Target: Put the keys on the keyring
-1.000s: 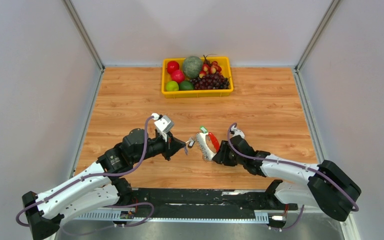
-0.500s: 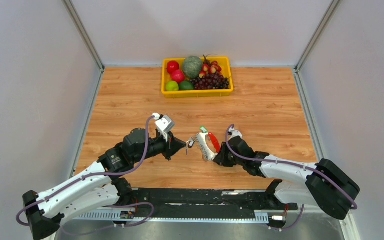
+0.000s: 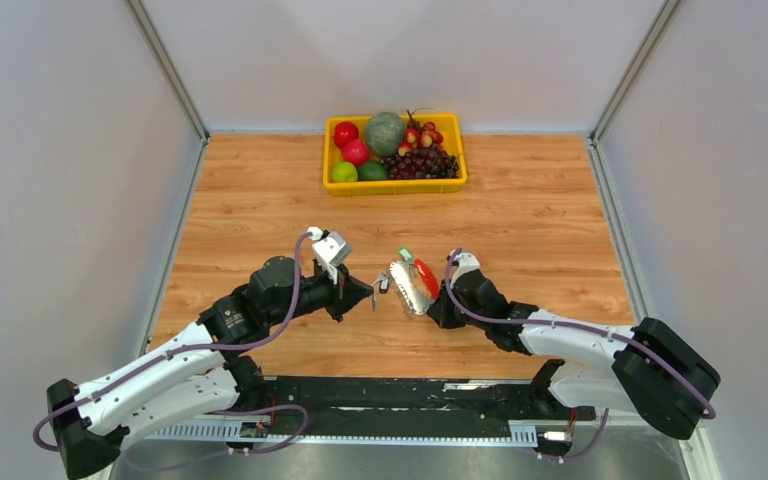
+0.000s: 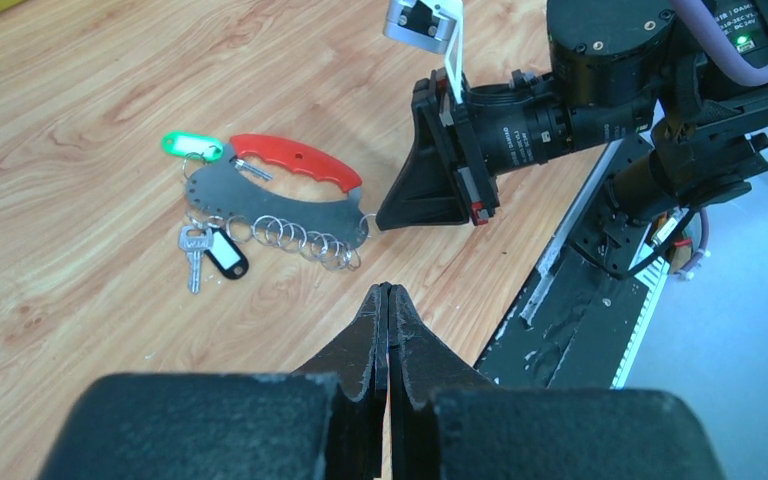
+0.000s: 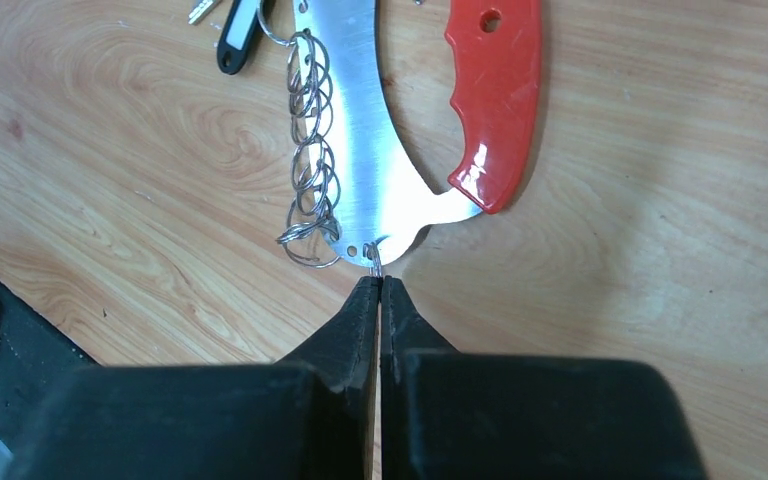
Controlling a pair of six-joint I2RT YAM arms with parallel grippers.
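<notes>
A curved silver plate with a red handle lies on the wooden table. Along its edge hang several thin silver keyrings. A silver key with a black tag hangs from one, and a green tag from the far end. No blue- or red-headed keys show. My right gripper is shut on the small end keyring of the plate. My left gripper is shut and empty, held well above the table. In the top view the left gripper and right gripper flank the plate.
A yellow basket of fruit stands at the back middle of the table. White walls close in the left, right and back sides. The black arm rail runs along the near edge.
My right gripper has closed on the small end keyring of the plate. The left arm has barely moved.
</notes>
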